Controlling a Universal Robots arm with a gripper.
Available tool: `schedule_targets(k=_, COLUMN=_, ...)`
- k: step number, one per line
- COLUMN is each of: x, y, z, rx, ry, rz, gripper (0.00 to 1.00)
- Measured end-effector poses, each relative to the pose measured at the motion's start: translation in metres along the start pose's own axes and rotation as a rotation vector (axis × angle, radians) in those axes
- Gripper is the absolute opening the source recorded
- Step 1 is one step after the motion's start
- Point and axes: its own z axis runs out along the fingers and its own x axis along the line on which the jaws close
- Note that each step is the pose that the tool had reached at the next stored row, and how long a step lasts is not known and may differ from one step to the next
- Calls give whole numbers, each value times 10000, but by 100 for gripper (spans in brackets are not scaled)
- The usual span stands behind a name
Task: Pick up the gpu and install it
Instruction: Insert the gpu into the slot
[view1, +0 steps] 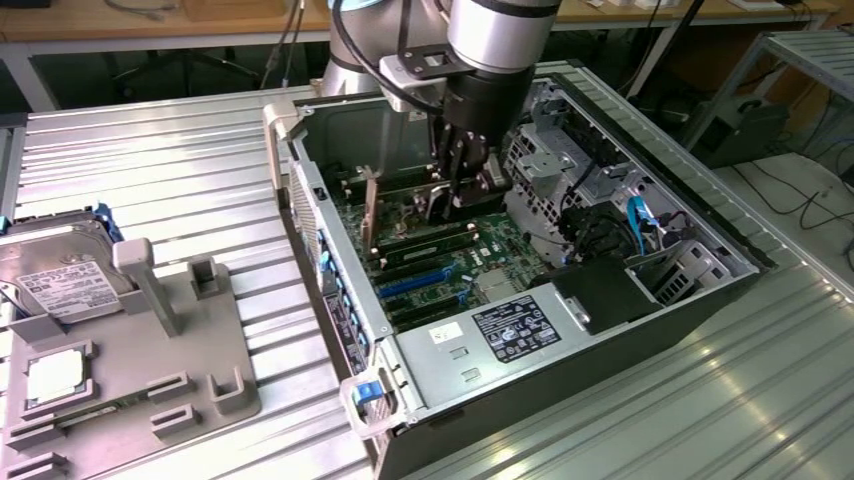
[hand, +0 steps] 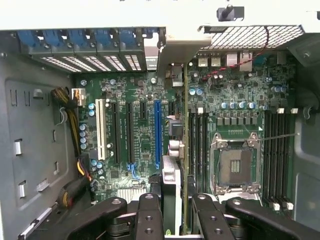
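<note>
1 claw (hand: 176, 202) clamped on gpu (hand: 184, 150) (edge-on), over motherboard (hand: 125, 90), inside case (hand: 35, 130)

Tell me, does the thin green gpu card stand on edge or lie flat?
On edge: the wrist view shows the gpu as a thin green line between the gripper fingers.

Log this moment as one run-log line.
stage: gpu install | gripper: shut on gpu, inside open case | gpu: upright, edge-on over motherboard | seated: cannot tell

Bright, even light glares off the metal table (view1: 747, 400).
</note>
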Motion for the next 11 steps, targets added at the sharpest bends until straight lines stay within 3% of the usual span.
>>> schedule_targets(k=8, x=7, y=22, z=122, rx=1, ry=1, rz=-2, gripper=28)
schedule_targets(k=11, x=10, y=24, z=181, rx=46, ry=1, rz=-1, gripper=28)
